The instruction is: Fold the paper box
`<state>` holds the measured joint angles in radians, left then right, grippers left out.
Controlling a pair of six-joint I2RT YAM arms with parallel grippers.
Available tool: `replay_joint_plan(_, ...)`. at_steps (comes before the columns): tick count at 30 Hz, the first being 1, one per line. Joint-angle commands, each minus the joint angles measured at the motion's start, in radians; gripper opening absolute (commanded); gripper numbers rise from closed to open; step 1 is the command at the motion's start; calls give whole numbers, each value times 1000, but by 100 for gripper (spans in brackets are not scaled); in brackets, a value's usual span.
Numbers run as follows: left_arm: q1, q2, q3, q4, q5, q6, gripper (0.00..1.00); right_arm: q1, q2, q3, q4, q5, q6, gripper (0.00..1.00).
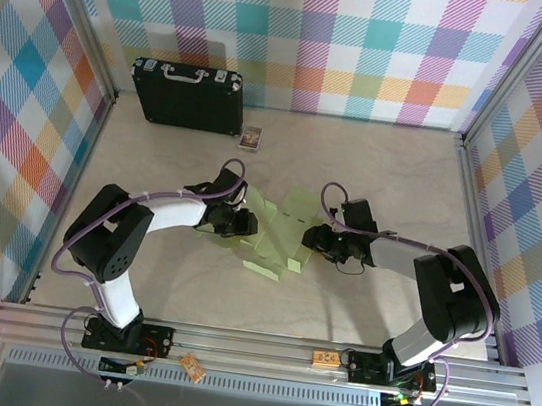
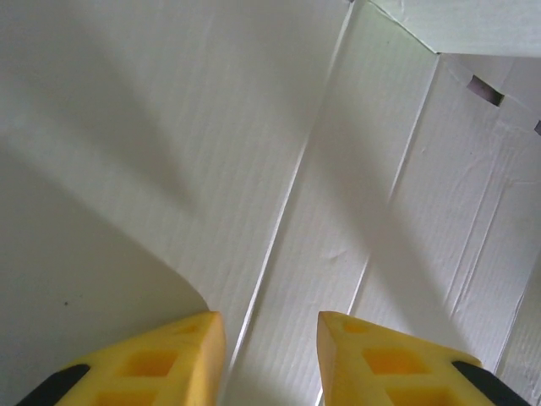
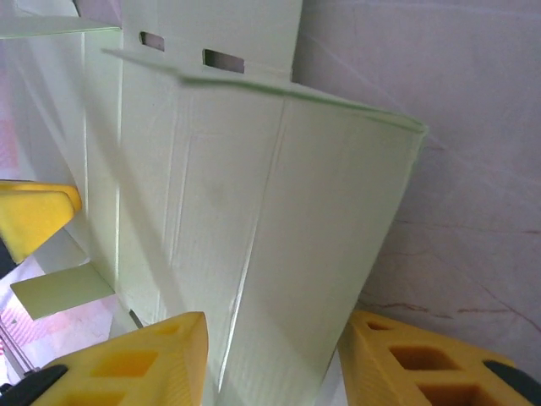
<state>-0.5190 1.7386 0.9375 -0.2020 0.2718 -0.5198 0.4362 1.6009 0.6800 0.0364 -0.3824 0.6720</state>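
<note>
Black case (image 1: pixel 187 98): stands at the far left of the table (image 1: pixel 395 180), well apart from the work; a tiny picture card (image 1: pixel 251 138) lies just to its right.
Left gripper (image 2: pixel 270 326): low at the left edge of the paper box (image 1: pixel 283 223); its yellow fingers stand apart over a creased panel beside a rounded flap; nothing is visibly pinched between them.
Paper box: mid-table, between the two grippers; pale green card, part flat and part lifted; two slots lie along a crease in the flat part, both unfilled.
Right gripper (image 3: pixel 275 326): at the box's right edge; its fingers are apart on either side of the raised panel; whether they press it cannot be told.
Progress: judged early to middle; creases are in and some walls are lifted; squaring the walls, tucking the tabs and closing are left.
</note>
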Motion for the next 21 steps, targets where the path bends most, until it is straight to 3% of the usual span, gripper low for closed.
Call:
replay_joint_plan(1, -20, -16, -54, -19, 16, -23, 36, 1, 26, 12, 31, -40, 15, 40)
replay_joint_plan(6, -59, -39, -105, 26, 33, -63, 36, 2, 30, 57, -2, -68, -7, 23)
replay_joint_plan(10, -76, -91, -161, 59, 24, -94, 36, 4, 7, 132, -138, -30, -97, 11)
replay_joint_plan(15, -78, -191, -199, 38, 18, -103, 43, 12, -32, 289, -419, 62, -330, 8)
replay_joint_plan(21, -69, -376, -115, -191, -152, -40, 59, 28, -10, 510, -732, 286, -621, 4)
